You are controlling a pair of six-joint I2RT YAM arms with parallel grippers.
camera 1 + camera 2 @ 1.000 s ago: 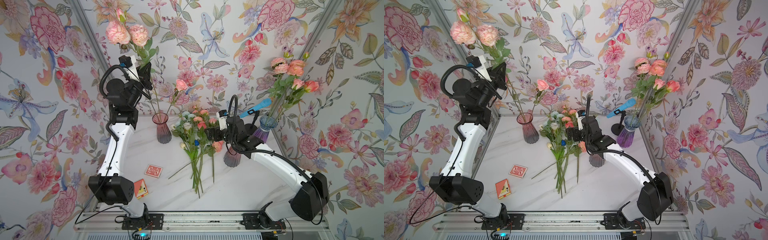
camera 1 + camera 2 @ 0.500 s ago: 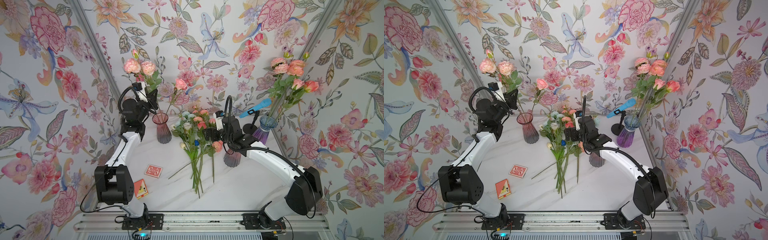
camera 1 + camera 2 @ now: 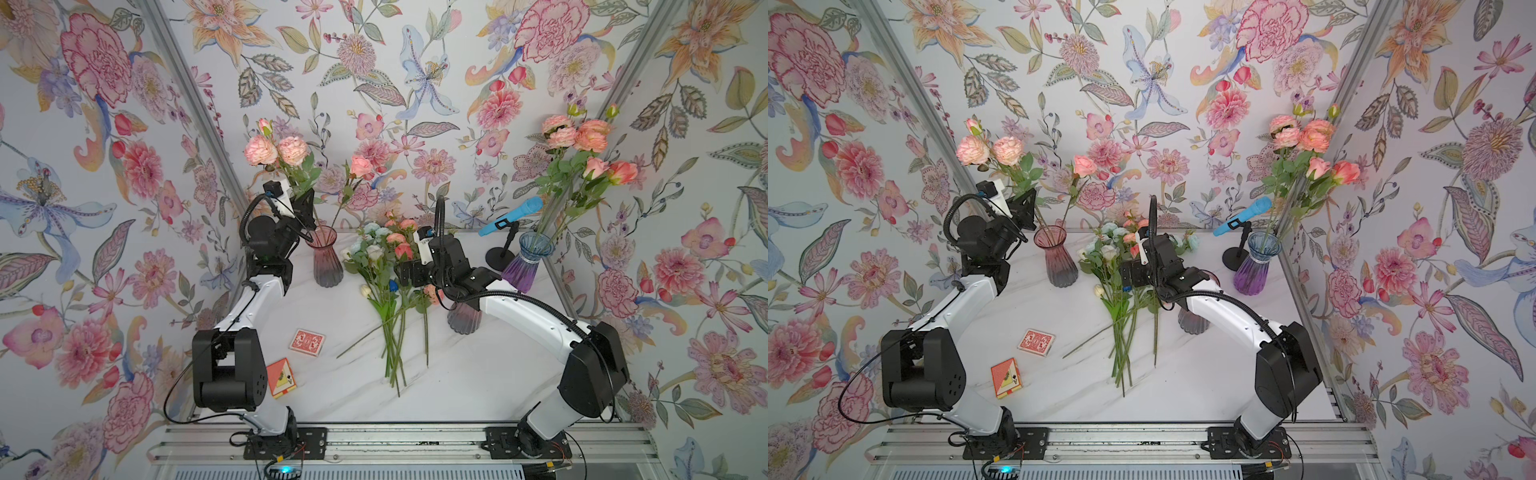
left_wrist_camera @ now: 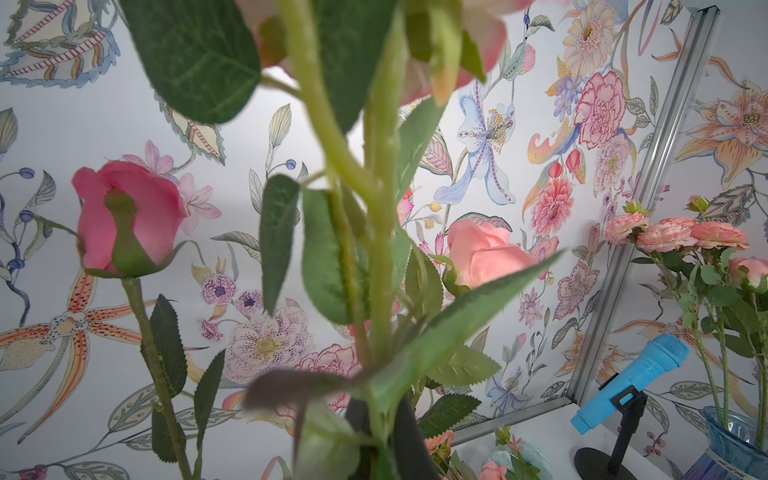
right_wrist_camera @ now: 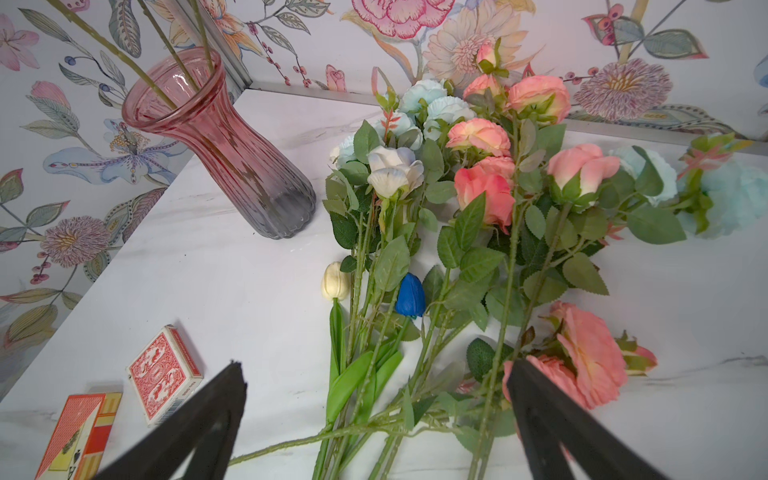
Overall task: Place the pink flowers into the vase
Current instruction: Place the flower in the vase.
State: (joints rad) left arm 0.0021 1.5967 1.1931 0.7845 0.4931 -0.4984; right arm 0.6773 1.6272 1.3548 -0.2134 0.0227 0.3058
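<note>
Left wrist view is showing the left gripper (image 4: 380, 432) pressing its fingers together on the green stem of a pink flower spray (image 4: 376, 249), which is standing almost upright (its two ruffled heads are reaching high above the arm in both top views). Just below this grip the pink vase (image 3: 326, 266) is standing, and the stem's lower end is seeming to pass already inside its mouth, next to a single rose (image 3: 360, 165). So the left arm is the nearer one, and I am judging that the move is only to go down along the stem's own axis and let go. Further right, the other pink flowers (image 5: 484, 191) are lying flat in the mixed pile, heads toward the back wall, stems running between the widely spread fingers of the right gripper (image 5: 374, 374), which is hovering over them empty
</note>
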